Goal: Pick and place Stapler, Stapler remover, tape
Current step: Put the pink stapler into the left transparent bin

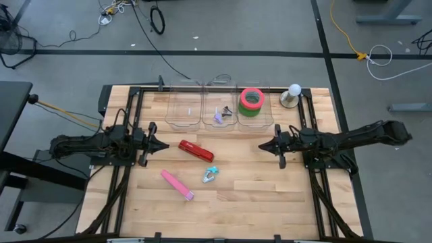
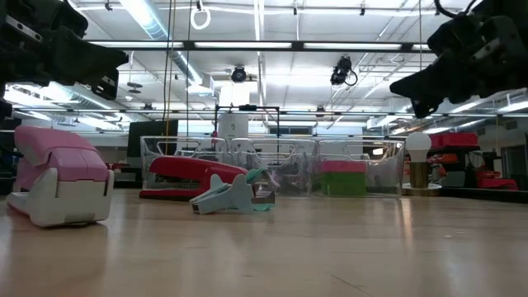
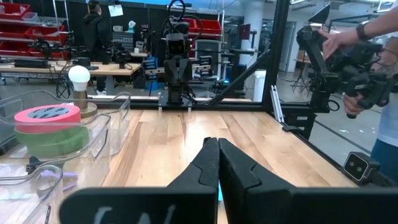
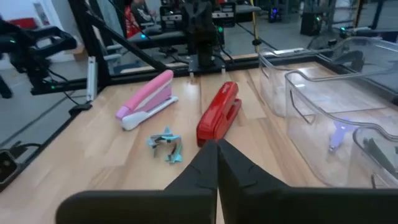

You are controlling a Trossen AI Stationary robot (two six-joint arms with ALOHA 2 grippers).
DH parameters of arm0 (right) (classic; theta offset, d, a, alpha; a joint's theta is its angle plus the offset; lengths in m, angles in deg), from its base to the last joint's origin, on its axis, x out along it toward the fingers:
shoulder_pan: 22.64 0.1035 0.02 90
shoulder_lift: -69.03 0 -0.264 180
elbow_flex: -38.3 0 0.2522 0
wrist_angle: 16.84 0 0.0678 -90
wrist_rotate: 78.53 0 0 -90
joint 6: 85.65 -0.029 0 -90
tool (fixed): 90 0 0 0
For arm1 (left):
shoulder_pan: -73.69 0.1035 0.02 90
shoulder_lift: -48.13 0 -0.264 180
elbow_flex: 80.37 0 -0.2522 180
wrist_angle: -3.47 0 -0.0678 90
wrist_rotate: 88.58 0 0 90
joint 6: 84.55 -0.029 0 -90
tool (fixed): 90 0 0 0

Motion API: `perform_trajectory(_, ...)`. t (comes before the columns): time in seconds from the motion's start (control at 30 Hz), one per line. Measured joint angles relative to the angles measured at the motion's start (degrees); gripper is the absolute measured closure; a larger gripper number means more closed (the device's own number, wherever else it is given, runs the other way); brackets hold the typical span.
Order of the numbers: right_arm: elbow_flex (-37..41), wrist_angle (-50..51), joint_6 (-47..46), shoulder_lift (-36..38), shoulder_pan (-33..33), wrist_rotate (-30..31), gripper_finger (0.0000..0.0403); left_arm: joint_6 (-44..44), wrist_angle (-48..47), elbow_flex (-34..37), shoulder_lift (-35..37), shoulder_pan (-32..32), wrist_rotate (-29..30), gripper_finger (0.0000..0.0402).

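From the high view I have both arms at mid-table, facing each other: the left gripper (image 1: 160, 144) at centre-left, the right gripper (image 1: 264, 145) at centre-right, each pinched shut on nothing, which I take as a pose clear of the work. Between them, slightly below centre, lie the red stapler (image 1: 196, 150), the pink stapler (image 1: 177, 184) and one teal remover (image 1: 210, 175), loose on the table (image 1: 270, 196), so I judge these three are yet to be moved. Along the upper edge sit three clear bins (image 1: 183, 108); the rightmost holds the tape (image 1: 250, 102), two rolls stacked, red on green, and the middle one holds a small purple remover (image 1: 219, 116). A lamp (image 1: 293, 94) stands just right of the bins. In the low view the pink stapler fills the left, the red stapler and teal remover sit centre, bins behind, and both grippers hang at the upper corners, well above the wood. In the left wrist view my closed fingers (image 3: 208, 165) point across bare table, tape at left centre; a person's hand (image 3: 339, 38) shows upper right, beyond the table. In the right wrist view the closed fingers (image 4: 214, 163) aim at the two staplers and the teal remover in the upper middle, bins at right.
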Motion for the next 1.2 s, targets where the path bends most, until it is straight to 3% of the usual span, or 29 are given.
perform_trajectory(0.7, 4.2, 1.9, 2.0, 10.3, 0.0, -1.9, 0.0401, 0.0, 0.0, 0.0, 0.0, 0.0, 0.0, 0.0399)
perform_trajectory(1.2, 4.2, 10.6, 2.6, 21.0, 0.0, -1.8, 0.0401, 0.0, 0.0, 0.0, 0.0, 0.0, 0.0, 0.0399)
